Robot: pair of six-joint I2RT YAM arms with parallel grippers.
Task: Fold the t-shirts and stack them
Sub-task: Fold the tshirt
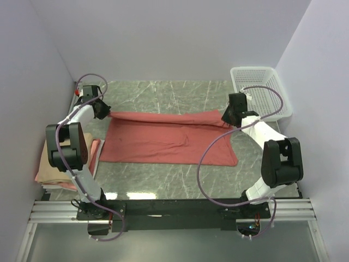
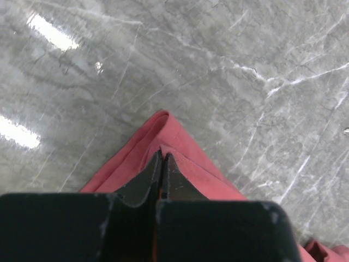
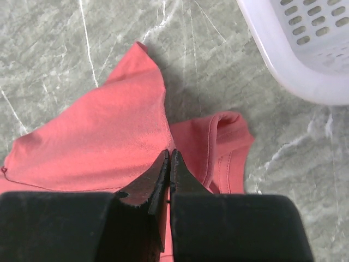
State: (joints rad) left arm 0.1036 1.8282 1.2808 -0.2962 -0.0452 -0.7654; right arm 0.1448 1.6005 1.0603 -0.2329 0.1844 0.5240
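The salmon-red t-shirt (image 1: 166, 139) lies spread wide across the middle of the marble table. My left gripper (image 1: 103, 112) is shut on its far left corner (image 2: 158, 131). My right gripper (image 1: 229, 117) is shut on its far right edge (image 3: 109, 142), with a sleeve (image 3: 223, 153) lying beside the fingers. The far edge is lifted a little between the two grippers. The tan-beige t-shirt (image 1: 54, 164) and the pink t-shirt (image 1: 94, 150) lie stacked at the table's left edge, partly behind my left arm.
A white mesh basket (image 1: 260, 90) stands at the far right corner, close to my right gripper; its rim shows in the right wrist view (image 3: 289, 60). Grey walls close in the left, back and right sides. Bare marble (image 1: 163, 183) lies before the shirt.
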